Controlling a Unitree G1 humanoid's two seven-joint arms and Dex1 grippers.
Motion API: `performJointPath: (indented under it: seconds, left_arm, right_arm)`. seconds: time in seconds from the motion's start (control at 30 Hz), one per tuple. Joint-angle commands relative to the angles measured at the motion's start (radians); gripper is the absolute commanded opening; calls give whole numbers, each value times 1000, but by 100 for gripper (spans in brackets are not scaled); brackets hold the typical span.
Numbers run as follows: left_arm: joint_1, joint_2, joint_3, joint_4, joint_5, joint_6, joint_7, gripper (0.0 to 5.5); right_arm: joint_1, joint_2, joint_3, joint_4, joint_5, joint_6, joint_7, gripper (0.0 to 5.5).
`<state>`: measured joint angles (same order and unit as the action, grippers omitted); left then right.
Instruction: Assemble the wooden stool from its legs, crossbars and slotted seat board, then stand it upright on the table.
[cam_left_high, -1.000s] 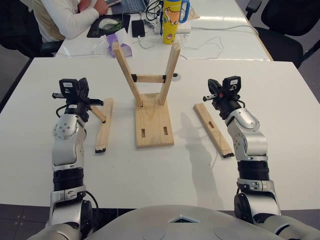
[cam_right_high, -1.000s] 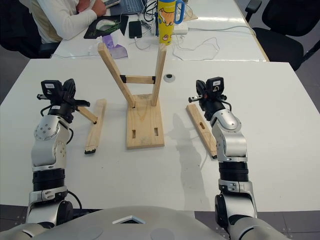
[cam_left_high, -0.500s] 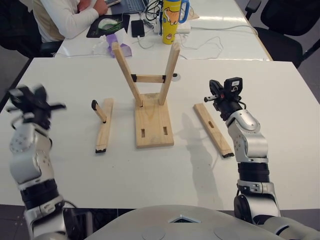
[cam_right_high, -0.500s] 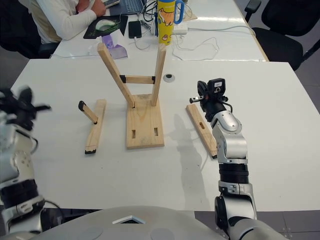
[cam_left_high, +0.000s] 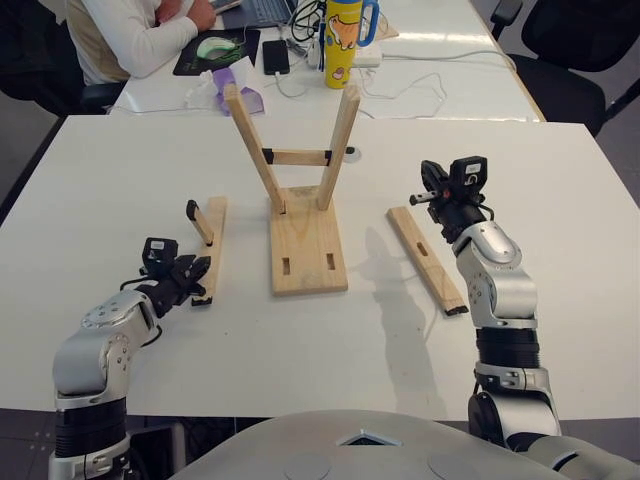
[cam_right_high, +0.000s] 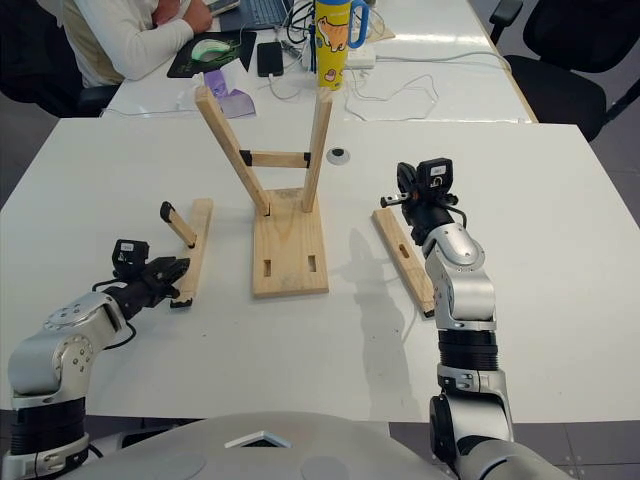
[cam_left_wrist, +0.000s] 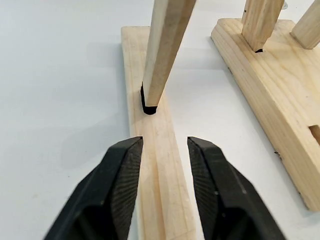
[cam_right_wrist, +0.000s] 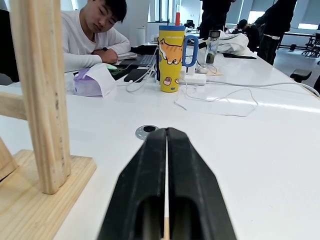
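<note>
Pickup step: straddles loose leg (cam_left_high: 212, 240) with left gripper (cam_left_wrist: 162, 142) apart, right gripper (cam_right_wrist: 166, 132) pressed together, needs squeezing then lifting

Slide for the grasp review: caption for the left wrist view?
Open left gripper astride the flat-lying leg with its crossbar sticking up, seat board alongside.
</note>
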<state>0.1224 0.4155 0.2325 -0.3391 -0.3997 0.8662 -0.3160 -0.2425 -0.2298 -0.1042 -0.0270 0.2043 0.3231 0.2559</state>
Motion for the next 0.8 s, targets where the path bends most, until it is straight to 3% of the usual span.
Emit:
performJointPath:
  seconds: [0.03,0.17,0.8]
  left_arm:
    - [-3,-18,-24,16,19,1,23,238]
    - [-5,-34,-55,43,44,-11,39,299]
    - [17,-61,-132,164,186,-126,93,301]
  right_arm:
    - [-7,2,1,3,-3,-2,-2,0]
    - [-6,4,5,0,-5,-2,-4,0]
    - [-8,10,6,0,-4,1,-3,0]
